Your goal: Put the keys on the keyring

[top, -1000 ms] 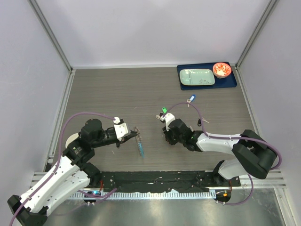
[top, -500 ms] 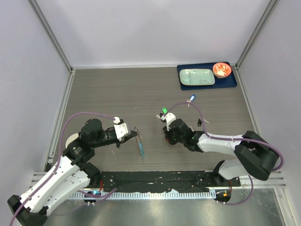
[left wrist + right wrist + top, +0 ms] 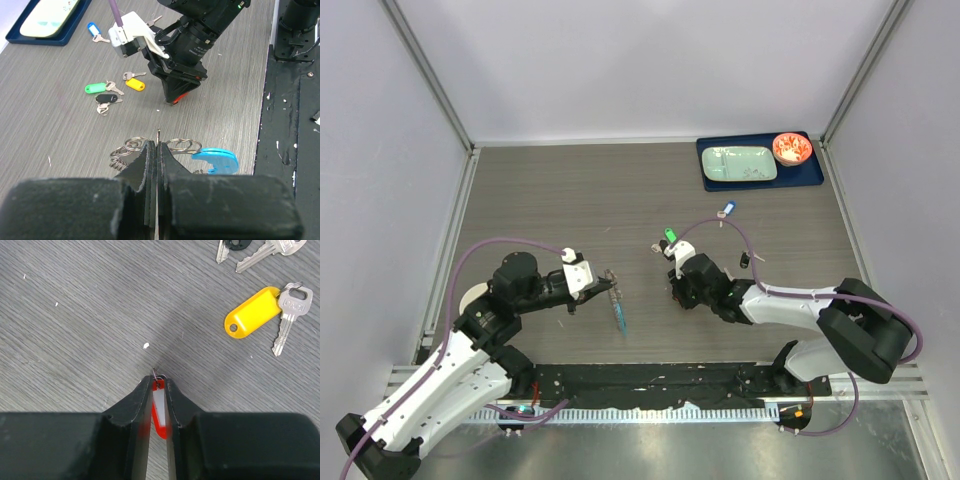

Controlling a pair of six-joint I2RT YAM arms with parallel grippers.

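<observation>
My left gripper is shut on the keyring, a thin wire with small silvery rings and a blue crescent piece, held well above the table. In the top view the left gripper is at centre left and the crescent hangs below it. My right gripper is closing on a key's red tag, its tip close to the tabletop. The right gripper faces the left one across a short gap. Loose keys lie behind it: yellow, green, black and blue.
A dark blue tray at the back right holds a pale green plate and a red bowl. The right arm's purple cable arcs over the loose keys. A black rail runs along the near edge.
The right gripper with the red-tagged key has shifted very slightly to the right. The left arm and keyring have not moved.
</observation>
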